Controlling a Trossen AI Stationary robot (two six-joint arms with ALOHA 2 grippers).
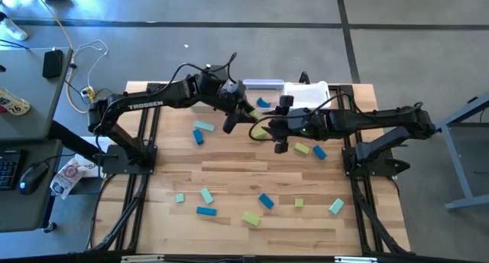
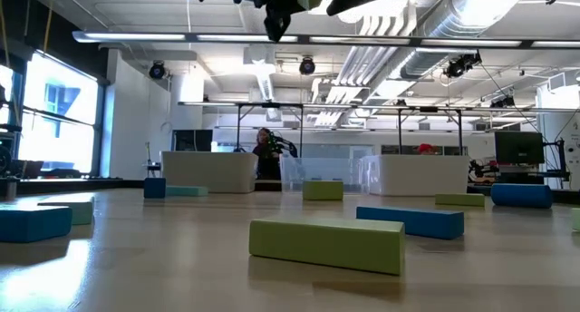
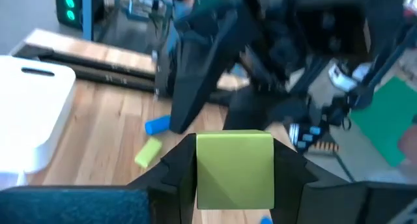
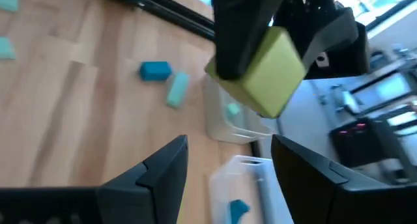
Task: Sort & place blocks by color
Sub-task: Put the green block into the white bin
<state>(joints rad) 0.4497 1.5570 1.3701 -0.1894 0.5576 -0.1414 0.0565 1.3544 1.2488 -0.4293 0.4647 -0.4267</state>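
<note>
My left gripper (image 1: 254,125) reaches from the table's left to the middle of its far half and is shut on a yellow-green block (image 3: 234,168), also visible in the right wrist view as the yellow-green block (image 4: 268,71). My right gripper (image 4: 228,146) stands open just right of it, facing the block, with nothing between its fingers. Translucent white bins (image 1: 306,91) stand at the far edge; one bin holds a blue block (image 1: 263,102). Teal, blue and yellow-green blocks lie flat on the wood, such as a teal block (image 1: 202,126) and a blue block (image 1: 265,201). My left gripper pinches the yellow-green block by two opposite side faces (image 3: 203,175) between its two fingers. The fingers (image 4: 234,35) come from the table's left, slanting a little downward. The block is lifted clear of the table, high above the wood near the bins.
Several blocks lie scattered across the near half, among them a yellow-green bar (image 2: 326,244) and a blue bar (image 2: 410,220). A yellow-green block (image 1: 302,148) and a blue block (image 1: 319,151) lie under my right arm. The arms' black frames line both table sides.
</note>
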